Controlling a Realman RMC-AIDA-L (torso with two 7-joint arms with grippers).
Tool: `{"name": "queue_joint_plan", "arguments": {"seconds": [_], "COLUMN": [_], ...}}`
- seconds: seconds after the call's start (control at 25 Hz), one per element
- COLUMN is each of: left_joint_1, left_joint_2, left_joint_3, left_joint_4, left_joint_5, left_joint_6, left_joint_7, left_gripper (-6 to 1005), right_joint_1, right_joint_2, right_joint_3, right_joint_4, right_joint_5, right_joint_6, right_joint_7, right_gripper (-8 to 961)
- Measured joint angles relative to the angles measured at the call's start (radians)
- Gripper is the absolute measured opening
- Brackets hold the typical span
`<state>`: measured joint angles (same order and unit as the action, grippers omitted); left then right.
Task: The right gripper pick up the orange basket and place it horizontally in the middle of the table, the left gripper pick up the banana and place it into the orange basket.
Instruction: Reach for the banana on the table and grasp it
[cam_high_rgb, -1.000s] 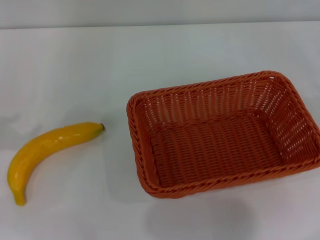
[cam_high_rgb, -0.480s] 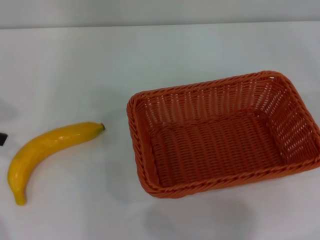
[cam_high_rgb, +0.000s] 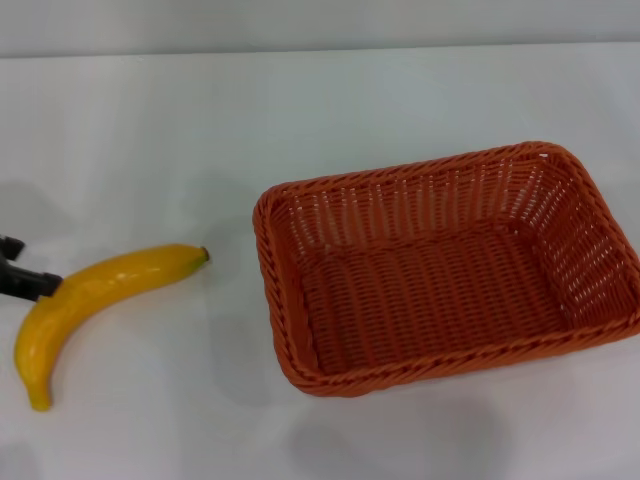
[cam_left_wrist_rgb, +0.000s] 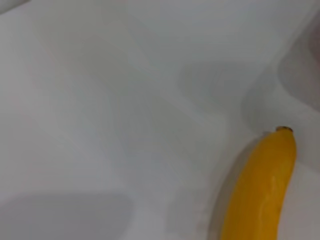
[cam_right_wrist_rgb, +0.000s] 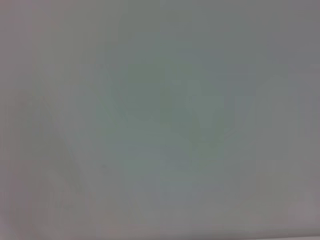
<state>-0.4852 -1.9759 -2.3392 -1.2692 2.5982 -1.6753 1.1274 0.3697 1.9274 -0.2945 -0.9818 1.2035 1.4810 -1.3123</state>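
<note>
White glossy bench (cam_high_rgb: 330, 100), smooth, soft grey shadows; pale wall strip along far edge. Orange basket (cam_high_rgb: 445, 265) upright at centre-right, long side across, hollow bare. Banana (cam_high_rgb: 90, 300) flat at bench's left, apart from basket, dark tip toward it. Left claw (cam_high_rgb: 22, 275) at left edge, black tip touching banana; spread. Right claw out of sight.
</note>
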Motion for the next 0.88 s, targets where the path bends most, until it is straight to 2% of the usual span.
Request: {"name": "queue_joint_plan", "arguments": {"seconds": [0.04, 0.16, 0.64, 0.88], "left_joint_1": [-0.005, -0.012, -0.008, -0.011], "left_joint_2": [-0.011, -0.027, -0.067, -0.086], "left_joint_3": [0.007, 0.011, 0.013, 0.014], "left_joint_4": [0.042, 0.074, 0.124, 0.13], "left_joint_5": [0.0, -0.001, 0.0, 0.005], "left_joint_6": [0.028, 0.057, 0.129, 0.145], "left_joint_7": [0.022, 0.051, 0.11, 0.127], "left_gripper": [740, 741, 738, 734], "right_joint_1": [0.002, 0.006, 0.014, 0.018], "right_joint_2": [0.002, 0.003, 0.01, 0.003], "right_joint_3": [0.0, 0.0, 0.0, 0.0], "right_joint_4": [0.0, 0.0, 0.01, 0.04], "right_joint_5": [0.0, 0.001, 0.002, 0.002], "right_joint_6": [0.0, -0.001, -0.008, -0.012], "right_joint_7": [0.001, 0.003, 0.013, 0.013], "right_gripper": [735, 735, 735, 735]}}
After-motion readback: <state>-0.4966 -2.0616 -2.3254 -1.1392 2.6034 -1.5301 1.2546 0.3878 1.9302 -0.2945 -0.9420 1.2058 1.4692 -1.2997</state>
